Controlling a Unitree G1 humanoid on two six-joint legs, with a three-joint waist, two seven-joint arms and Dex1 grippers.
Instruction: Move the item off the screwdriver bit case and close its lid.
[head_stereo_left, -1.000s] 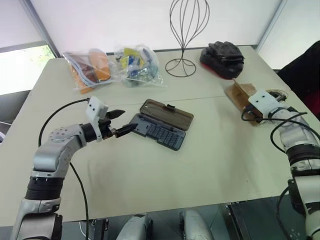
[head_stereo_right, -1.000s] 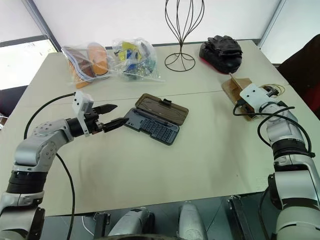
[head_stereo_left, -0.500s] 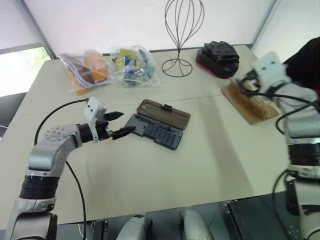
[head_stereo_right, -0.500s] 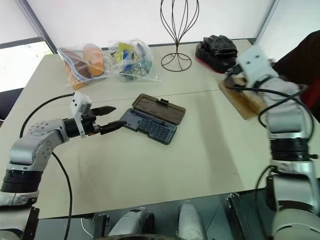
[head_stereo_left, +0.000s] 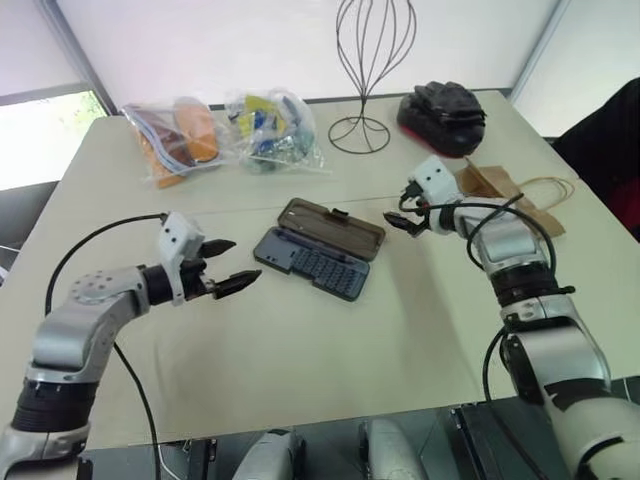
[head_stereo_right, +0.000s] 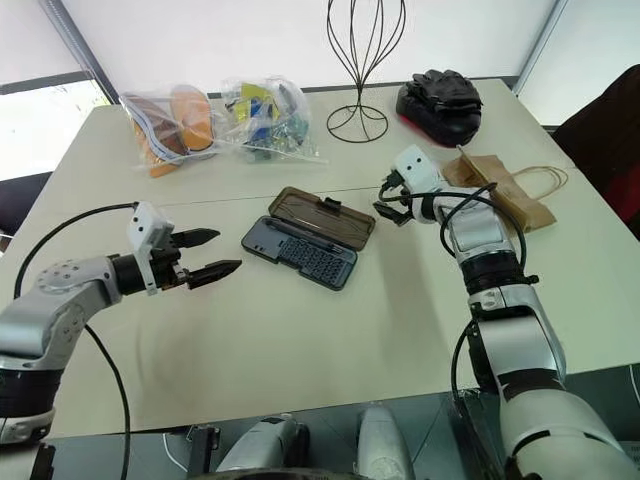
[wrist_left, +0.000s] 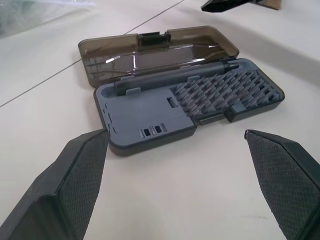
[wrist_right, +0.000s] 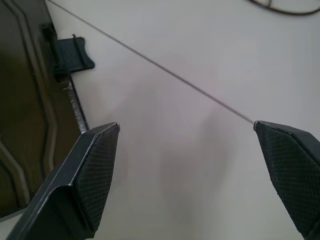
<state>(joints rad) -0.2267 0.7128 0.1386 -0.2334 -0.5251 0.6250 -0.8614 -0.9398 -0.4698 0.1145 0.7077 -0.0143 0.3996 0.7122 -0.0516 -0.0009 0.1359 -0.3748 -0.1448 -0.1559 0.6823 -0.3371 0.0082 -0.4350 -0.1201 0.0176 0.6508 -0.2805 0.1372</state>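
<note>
Case (head_stereo_left: 321, 249) is lying open mid-table, its lid (head_stereo_left: 335, 227) folded flat toward twelve o'clock with the latch facing away. Nothing is sitting on it: the bag (head_stereo_left: 510, 193) is resting well apart at about two o'clock, near the table's right edge, so the first half of the job looks done. Right gripper (head_stereo_left: 402, 222) is hovering just off the lid's right end with jaws spread wide and empty, probably lining up to flip the lid over, though contact is hard to judge. Left gripper (head_stereo_left: 229, 265) is waiting at nine o'clock of the case, likewise wide open and empty, perhaps placed to brace it.
</note>
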